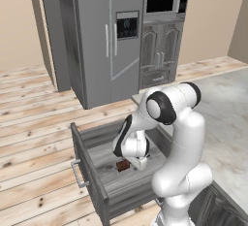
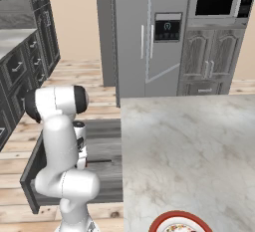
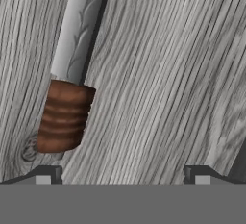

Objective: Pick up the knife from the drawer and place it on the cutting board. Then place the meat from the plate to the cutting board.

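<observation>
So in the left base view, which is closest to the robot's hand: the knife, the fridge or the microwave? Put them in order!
1. The knife, in the open drawer right beside the hand.
2. The fridge, standing across the wooden floor.
3. The microwave, high up right of the fridge, slightly farther back.

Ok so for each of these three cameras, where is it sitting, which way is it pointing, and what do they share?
Left base view: behind the arm, left; looks forward and down into the open drawer; white arm at lower right.
Right base view: behind, right; faces the counter, plate rim at the bottom; arm at lower left.
Hand view: on the hand, looking down at the knife on the drawer floor; open end effector tips at the bottom.
Shared: drawer and knife.
</observation>
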Controlling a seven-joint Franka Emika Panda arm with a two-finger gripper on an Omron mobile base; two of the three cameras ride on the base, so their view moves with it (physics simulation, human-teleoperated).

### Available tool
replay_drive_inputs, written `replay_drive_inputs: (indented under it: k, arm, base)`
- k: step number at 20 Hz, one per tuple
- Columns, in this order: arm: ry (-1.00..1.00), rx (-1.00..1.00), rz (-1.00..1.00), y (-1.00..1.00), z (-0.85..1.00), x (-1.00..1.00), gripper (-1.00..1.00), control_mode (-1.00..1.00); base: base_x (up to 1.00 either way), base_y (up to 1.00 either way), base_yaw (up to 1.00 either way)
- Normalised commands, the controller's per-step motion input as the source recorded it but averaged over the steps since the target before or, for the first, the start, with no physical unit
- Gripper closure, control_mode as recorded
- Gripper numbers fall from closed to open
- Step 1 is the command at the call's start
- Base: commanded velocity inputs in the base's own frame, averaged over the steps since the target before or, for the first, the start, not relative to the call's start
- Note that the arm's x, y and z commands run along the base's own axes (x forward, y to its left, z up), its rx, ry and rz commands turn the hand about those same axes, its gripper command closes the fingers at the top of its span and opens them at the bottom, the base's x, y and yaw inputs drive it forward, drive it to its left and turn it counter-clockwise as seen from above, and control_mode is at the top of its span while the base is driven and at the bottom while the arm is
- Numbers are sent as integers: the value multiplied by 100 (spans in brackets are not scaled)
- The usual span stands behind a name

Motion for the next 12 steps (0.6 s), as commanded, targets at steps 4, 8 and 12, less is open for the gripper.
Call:
replay_drive_inputs:
  k: [4, 8, 12]
  arm:
    - [0, 0, 4, -1, 0, 16, -100, -100]
    - [0, 0, 1, 0, 0, 19, -100, -100]
    - [0, 0, 0, 0, 0, 9, -100, -100]
  base:
    - [0, 0, 0]
    - [0, 0, 0]
    - [0, 0, 0]
